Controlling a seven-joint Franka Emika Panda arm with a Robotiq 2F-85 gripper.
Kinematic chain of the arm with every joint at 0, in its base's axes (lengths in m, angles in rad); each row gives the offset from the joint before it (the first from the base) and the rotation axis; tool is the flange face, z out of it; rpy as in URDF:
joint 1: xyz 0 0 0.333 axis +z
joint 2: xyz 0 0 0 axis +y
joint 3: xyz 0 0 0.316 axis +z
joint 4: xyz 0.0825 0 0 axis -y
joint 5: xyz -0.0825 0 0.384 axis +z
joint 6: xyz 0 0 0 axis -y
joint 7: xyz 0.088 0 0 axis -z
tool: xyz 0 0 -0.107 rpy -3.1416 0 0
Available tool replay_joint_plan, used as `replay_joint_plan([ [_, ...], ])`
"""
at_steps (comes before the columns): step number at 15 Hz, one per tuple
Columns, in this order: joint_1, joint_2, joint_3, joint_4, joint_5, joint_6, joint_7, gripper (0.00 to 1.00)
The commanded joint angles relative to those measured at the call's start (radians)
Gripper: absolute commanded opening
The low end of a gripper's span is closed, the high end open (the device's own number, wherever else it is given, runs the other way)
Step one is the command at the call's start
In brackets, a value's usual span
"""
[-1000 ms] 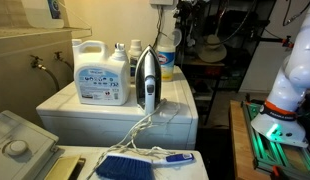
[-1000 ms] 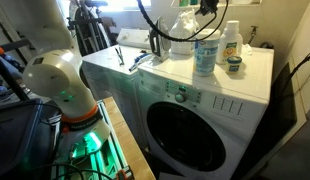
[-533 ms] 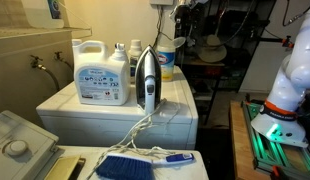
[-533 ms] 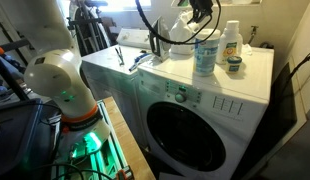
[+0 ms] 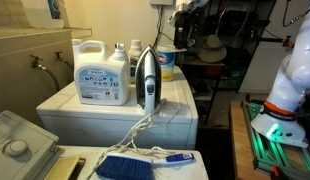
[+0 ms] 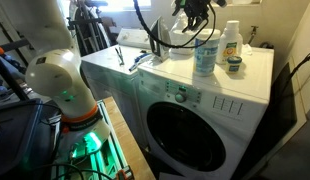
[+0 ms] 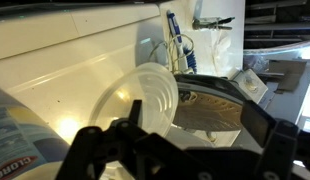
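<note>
Above the washer (image 6: pixel 160 68), my gripper (image 6: pixel 192 12) hangs with jaws spread wide and empty. The clear plastic lid of a tub sticks out just below it, flipped open, beside the iron (image 7: pixel 210 108) and a labelled bottle (image 7: pixel 17 160).

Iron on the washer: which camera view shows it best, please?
An exterior view shows the iron best: it stands upright on the washer, whole, its cord trailing down. In an exterior view facing the washer's door it is small and far. The wrist view shows only its soleplate, close up.
</note>
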Motion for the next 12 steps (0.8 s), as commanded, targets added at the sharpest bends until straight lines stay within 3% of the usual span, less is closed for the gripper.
replay_joint_plan([
  [1, 0.004, -0.038, 0.004, -0.020, -0.022, 0.018, 0.009, 1.00],
  [12, 0.008, -0.198, -0.013, 0.001, -0.151, 0.128, -0.059, 1.00],
])
